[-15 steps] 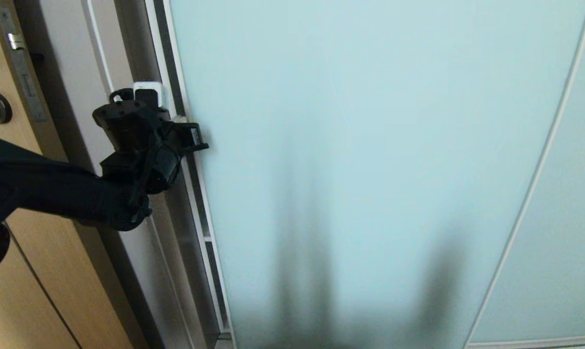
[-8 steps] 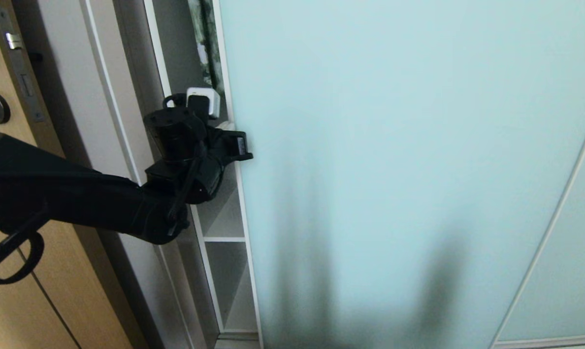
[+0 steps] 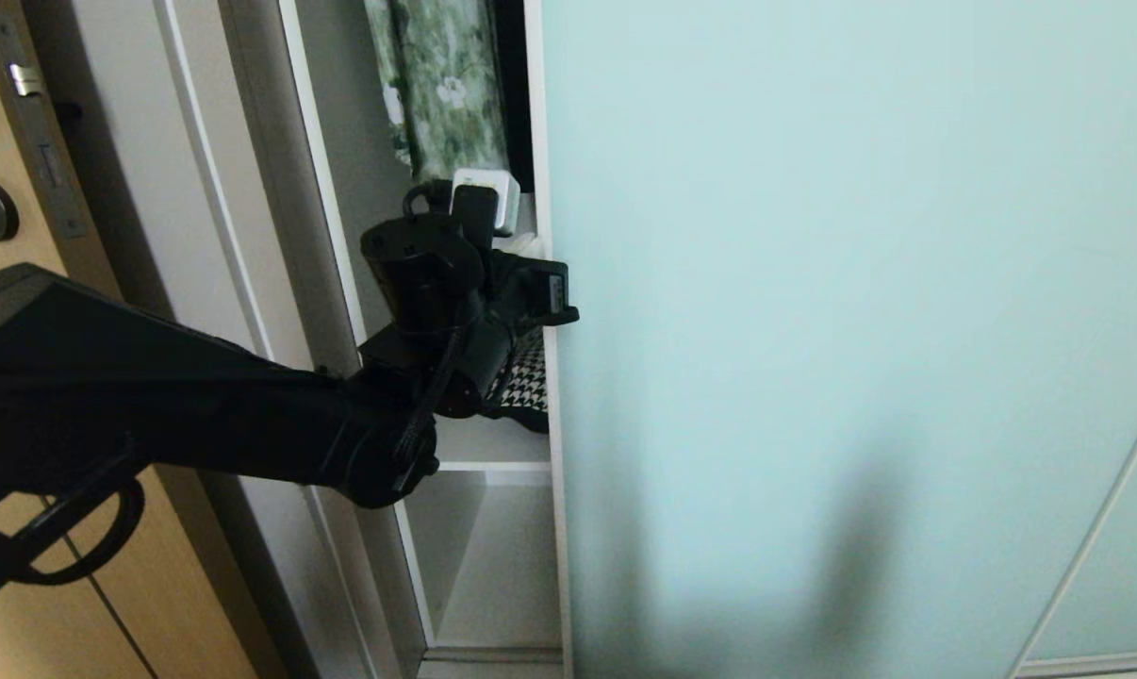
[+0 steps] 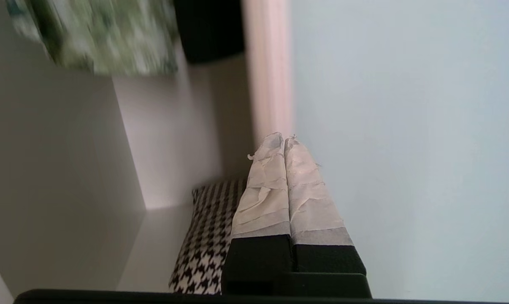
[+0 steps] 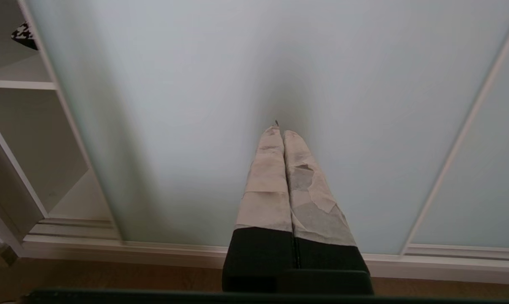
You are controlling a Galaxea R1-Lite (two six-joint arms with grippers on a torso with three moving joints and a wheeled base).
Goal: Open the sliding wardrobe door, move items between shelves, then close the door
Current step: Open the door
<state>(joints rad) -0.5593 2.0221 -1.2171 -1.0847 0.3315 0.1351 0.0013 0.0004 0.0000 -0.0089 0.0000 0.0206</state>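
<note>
The sliding wardrobe door (image 3: pixel 842 283), a frosted pale blue-green panel, stands partly open. My left gripper (image 3: pixel 523 245) is shut and empty, its taped fingertips (image 4: pixel 275 145) lying against the door's left edge (image 4: pixel 267 84). In the gap, a black-and-white houndstooth piece (image 3: pixel 528 382) rests on a white shelf (image 3: pixel 493 465), just below the gripper. The left wrist view shows that houndstooth piece (image 4: pixel 204 236) lying on the shelf (image 4: pixel 153 249). My right gripper (image 5: pixel 280 131) is shut and empty, low in front of the door glass (image 5: pixel 195 105). The other items are hidden.
Green floral clothing (image 3: pixel 441 85) and something dark hang above the shelf. A tan wooden door with a lock (image 3: pixel 22 141) stands at the left beside the white wardrobe frame (image 3: pixel 267 189). A second glass panel (image 5: pixel 491 169) lies to the right; the bottom track (image 5: pixel 111 249) meets the wooden floor.
The door has slid right with my left gripper against its edge. The gap has widened from a sliver, showing the shelves, the hanging clothes and the houndstooth piece.
</note>
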